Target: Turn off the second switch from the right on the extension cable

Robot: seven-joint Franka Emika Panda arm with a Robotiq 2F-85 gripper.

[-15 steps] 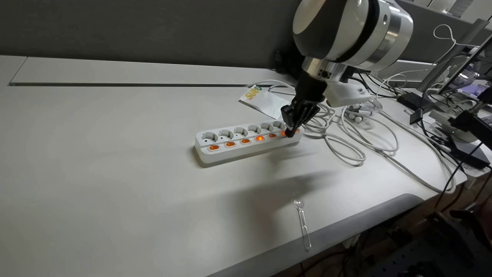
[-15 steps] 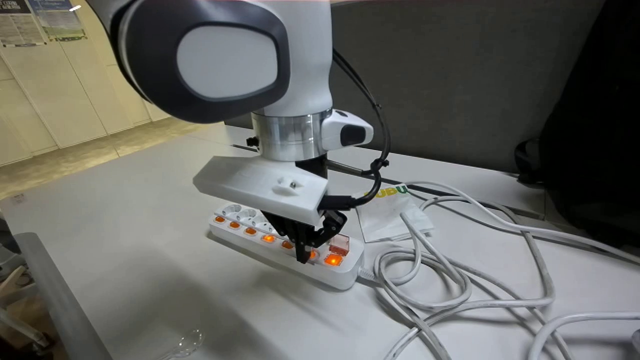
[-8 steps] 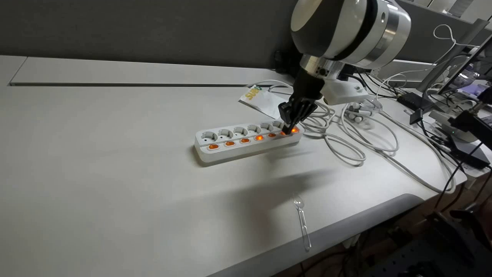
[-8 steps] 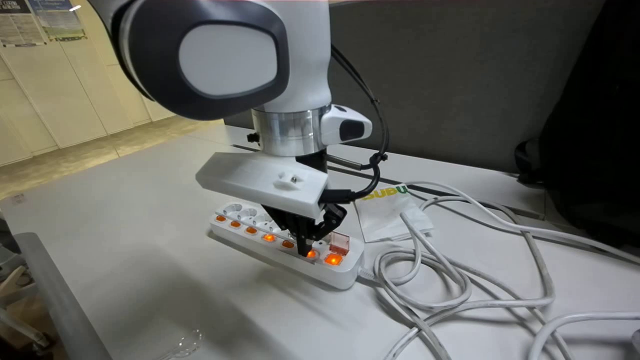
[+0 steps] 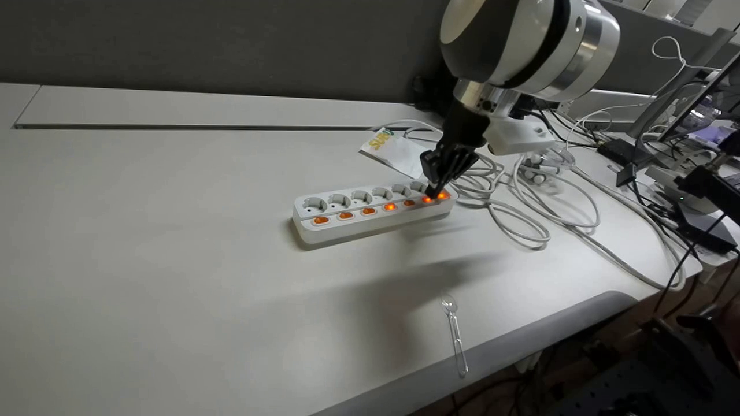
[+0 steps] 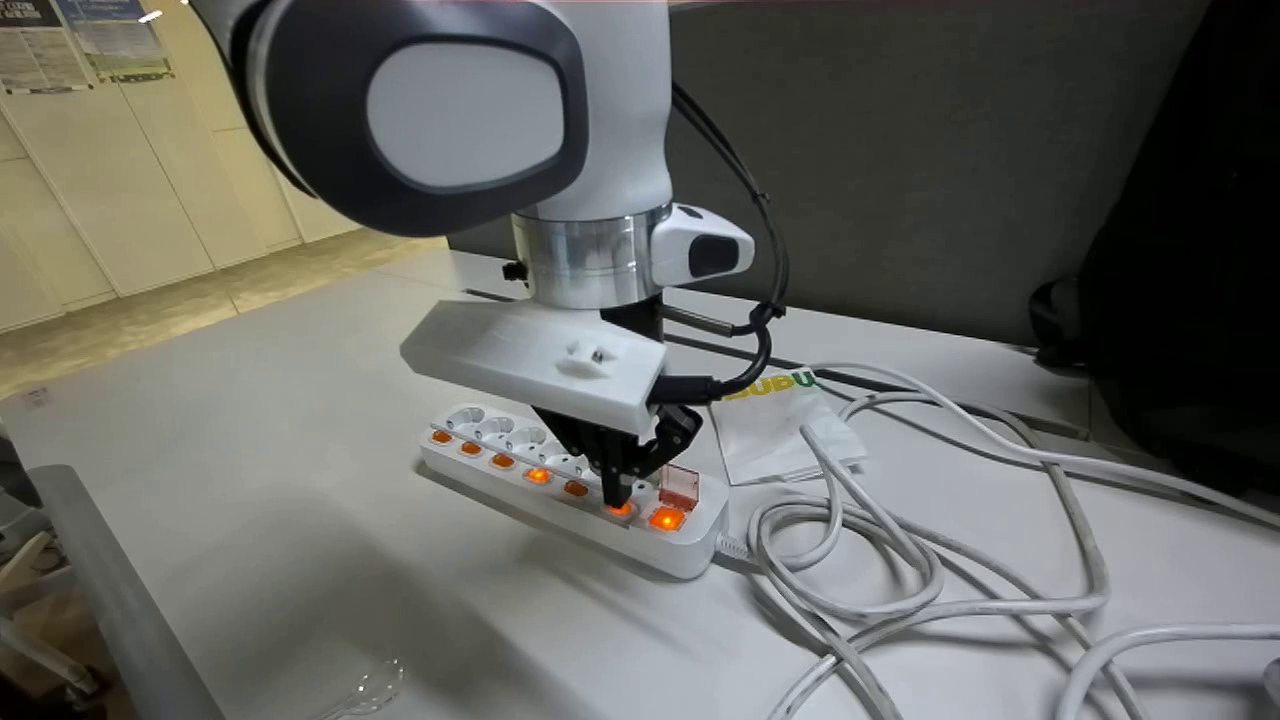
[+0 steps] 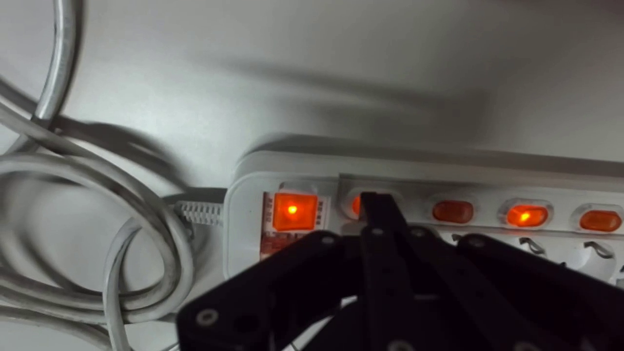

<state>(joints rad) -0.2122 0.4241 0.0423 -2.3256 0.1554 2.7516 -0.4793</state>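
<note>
The white extension cable strip (image 5: 370, 224) lies on the table with a row of orange switches; it also shows in an exterior view (image 6: 560, 520) and in the wrist view (image 7: 282, 163). The second switch from the right (image 5: 428, 200) is lit; in the wrist view this switch (image 7: 355, 205) is partly hidden behind the fingertips. The square rightmost switch (image 6: 667, 519) is lit too. My gripper (image 6: 617, 500) is shut with nothing between its fingers, pointing down right at the second switch. It also shows in the wrist view (image 7: 376, 196). I cannot tell whether the tips touch the switch.
Another lit switch (image 7: 526, 214) sits along the strip; its neighbour (image 7: 453, 211) is dark. Coiled white cables (image 6: 850, 570) lie beside the strip's end. A white paper packet (image 5: 399, 153) lies behind it. A clear plastic spoon (image 5: 455, 335) lies near the table's front edge.
My gripper has risen a little and shifted slightly back over the strip. More of the second switch's glow now shows in an exterior view. Its fingers have stayed shut, and the strip has not visibly moved.
</note>
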